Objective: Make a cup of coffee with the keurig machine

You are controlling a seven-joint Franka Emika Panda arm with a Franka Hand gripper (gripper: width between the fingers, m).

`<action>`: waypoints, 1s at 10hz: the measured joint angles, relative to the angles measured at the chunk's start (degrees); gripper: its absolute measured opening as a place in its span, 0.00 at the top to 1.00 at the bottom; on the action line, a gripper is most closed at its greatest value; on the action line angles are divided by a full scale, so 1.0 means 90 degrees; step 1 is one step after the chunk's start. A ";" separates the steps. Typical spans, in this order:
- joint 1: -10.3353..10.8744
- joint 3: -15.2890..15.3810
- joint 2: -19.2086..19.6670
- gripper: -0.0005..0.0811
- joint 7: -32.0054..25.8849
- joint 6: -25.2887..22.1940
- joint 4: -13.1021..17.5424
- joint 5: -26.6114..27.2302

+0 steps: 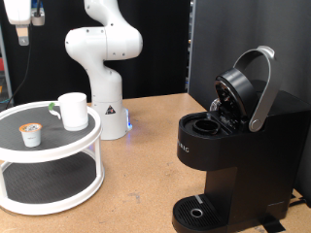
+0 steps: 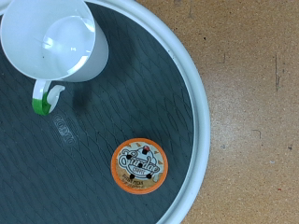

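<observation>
1. Your keurig machine (image 1: 228,155) stands at the exterior view's right with its lid tipped up and back, the silver-grey handle (image 1: 260,87) raised. The pod chamber (image 1: 207,124) sits exposed and looks empty, so the brewer seems ready to take a pod.

2. The round drip tray (image 1: 199,210) at the machine's foot has nothing on it. No mug waits under the spout, so I judge the brewing has not begun.

3. You find the cup (image 1: 72,111) on the top tier of a white two-level round stand (image 1: 51,160) at the exterior view's left, well apart from the machine. The wrist view shows the same cup (image 2: 51,42) from above, its handle (image 2: 43,95) carrying a green mark.

4. A small pod (image 1: 32,135) with a printed lid sits upright on the same dark mat, near the cup but not touching it. From the wrist camera, the pod (image 2: 139,166) lies close to the stand's white rim (image 2: 198,103). Both items seem staged there for easy reach from above.

5. The gripper itself shows only in part, at the exterior view's top left edge, so you cannot tell whether its jaws stand open or closed. The wrist camera looks straight down on the stand, which suggests the hand hangs above it, holding nothing visible.

6. The arm's white base (image 1: 102,58) rises behind the stand. The wooden table (image 1: 146,175) between stand and machine shows no obstacle.
</observation>
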 joint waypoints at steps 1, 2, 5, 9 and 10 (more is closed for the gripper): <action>0.0000 -0.0020 0.0056 0.01 -0.0029 0.0000 0.0032 0.0000; 0.0000 -0.0020 0.0056 0.01 -0.0027 0.0000 0.0025 0.0000; 0.0000 -0.0058 0.0005 0.01 -0.0114 0.0319 -0.0297 0.0067; -0.0073 -0.0062 0.0027 0.01 0.0208 0.1405 -0.1216 -0.0499; -0.0122 -0.0083 0.0035 0.01 0.0212 0.1684 -0.1418 -0.0616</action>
